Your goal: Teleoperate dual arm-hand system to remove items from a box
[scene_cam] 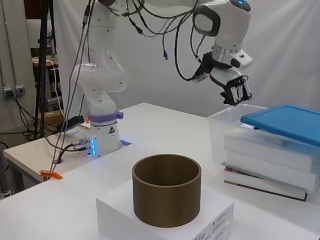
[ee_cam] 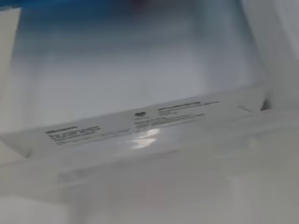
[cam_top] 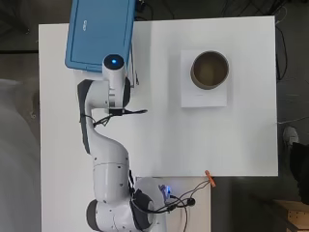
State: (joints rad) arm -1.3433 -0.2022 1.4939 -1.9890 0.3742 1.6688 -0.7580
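The robot hand (scene_cam: pixel 235 89) hangs just above the near edge of the clear box (scene_cam: pixel 235 131), fingers curled downward, grasping nothing; judged poised to reach in. The blue lid (scene_cam: pixel 282 120) lies askew beyond it, leaving that opening. A white carton (ee_cam: pixel 140 130) sits inside, directly below. The white bench (cam_top: pixel 159 140) carries a brown cylinder (scene_cam: pixel 166 189) on a white packet (scene_cam: pixel 210 212), well apart. Grey curtain behind.

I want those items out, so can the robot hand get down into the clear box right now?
Probably yes. The blue lid sits shifted aside, leaving the near end of the clear box uncovered, and the robot hand hangs just above that gap with nothing between.
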